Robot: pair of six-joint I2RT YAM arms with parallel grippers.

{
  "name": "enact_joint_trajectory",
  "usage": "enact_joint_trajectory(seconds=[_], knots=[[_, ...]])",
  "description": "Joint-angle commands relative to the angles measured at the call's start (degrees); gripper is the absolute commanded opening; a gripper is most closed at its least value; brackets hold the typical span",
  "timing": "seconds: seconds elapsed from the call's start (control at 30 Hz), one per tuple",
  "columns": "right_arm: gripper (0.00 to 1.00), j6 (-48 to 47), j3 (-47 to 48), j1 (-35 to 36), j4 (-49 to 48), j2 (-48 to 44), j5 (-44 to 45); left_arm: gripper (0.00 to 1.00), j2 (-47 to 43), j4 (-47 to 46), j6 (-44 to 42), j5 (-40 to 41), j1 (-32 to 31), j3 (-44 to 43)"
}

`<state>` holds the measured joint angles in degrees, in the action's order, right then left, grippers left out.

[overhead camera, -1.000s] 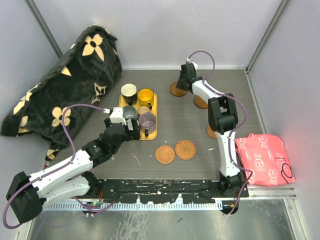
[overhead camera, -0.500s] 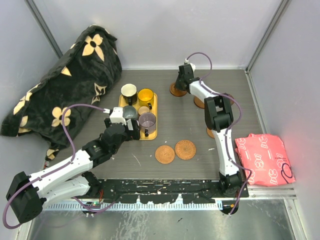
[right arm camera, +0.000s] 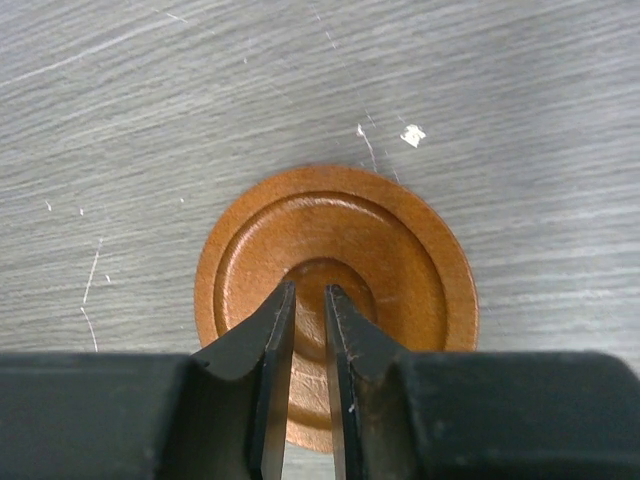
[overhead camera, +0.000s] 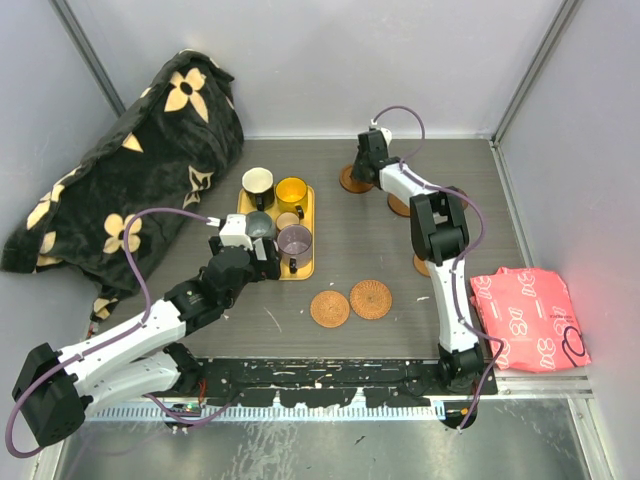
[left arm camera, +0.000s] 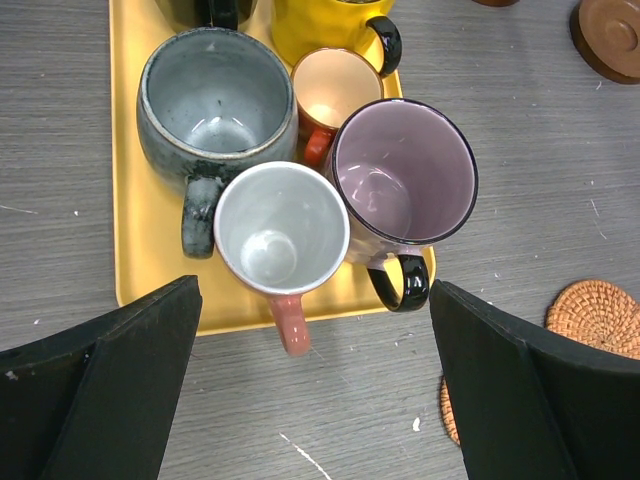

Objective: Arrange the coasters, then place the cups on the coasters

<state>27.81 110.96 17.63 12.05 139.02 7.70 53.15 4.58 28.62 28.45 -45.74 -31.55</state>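
Movement over the last second belongs to the right arm alone: it has come down a little toward the surface (overhead camera: 400,290), and the right tool (right arm camera: 308,300) now sits directly over the far coaster (right arm camera: 400,260). Its jaws have drawn in to a narrow slit, clenched on nothing, with the tips over the disc's raised centre. Whether they press on it or hang just above cannot be told. The coaster lies flat on the surface, apart from the others, so this looks like a push or nudge to bring it into line rather than a lift.

The left arm has not shifted. The left tool (left arm camera: 312,300) stays spread wide and released, hovering above the cups (left arm camera: 280,230), which are all crowded together on the yellow tray (left arm camera: 135,250).

Two woven coasters (overhead camera: 330,308) lie side by side near the front; four more are partly hidden by the right arm.

For the task, arranging is in hand and unfinished: the discs are scattered, and no cup stands on one yet
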Motion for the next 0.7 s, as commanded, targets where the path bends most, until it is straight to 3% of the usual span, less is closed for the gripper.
enact_joint_trajectory(seconds=[0.0, 0.67], knots=[[0.24, -1.82, -4.39, 0.04, 2.54, -4.53, 1.61, 0.98, -0.62, -3.08, -0.76, 0.05, 0.12, -1.49], [0.24, -4.04, -24.11, 3.01, 0.45, -16.90, 0.92, 0.98, -1.22, -2.91, -0.58, 0.00, 0.05, -1.26]])
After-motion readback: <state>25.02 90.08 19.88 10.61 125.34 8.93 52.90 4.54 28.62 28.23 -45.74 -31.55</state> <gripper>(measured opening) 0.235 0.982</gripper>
